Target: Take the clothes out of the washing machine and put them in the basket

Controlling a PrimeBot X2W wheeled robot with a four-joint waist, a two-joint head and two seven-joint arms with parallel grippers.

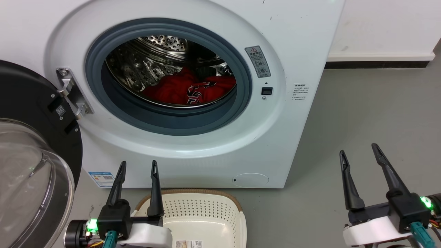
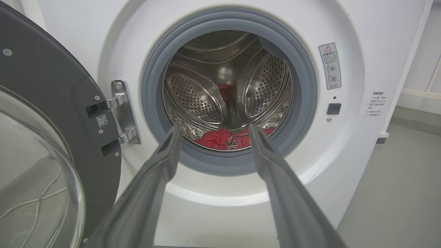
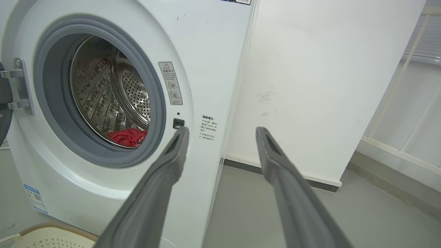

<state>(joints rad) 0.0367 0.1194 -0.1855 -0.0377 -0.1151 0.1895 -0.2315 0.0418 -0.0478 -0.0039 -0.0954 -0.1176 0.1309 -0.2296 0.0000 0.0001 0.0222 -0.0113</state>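
Our left gripper (image 1: 138,163) and right gripper (image 1: 358,148) both stand spread, holding nothing. Under the left one, the basket (image 1: 206,191) sits at the washing machine's (image 1: 296,44) foot. Farther in, the clothes (image 1: 172,90) lie at the drum's (image 1: 165,43) bottom, straight ahead of our left gripper, the nearer one.

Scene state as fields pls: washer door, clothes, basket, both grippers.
washer: front loader, port facing the robot
door: swung open, on the left
clothes: red heap low in the drum, one printed piece
basket: on the floor before the washer, no clothes in its visible part
left gripper: open, empty, outside the port
right gripper: open, empty, over the floor right of the washer
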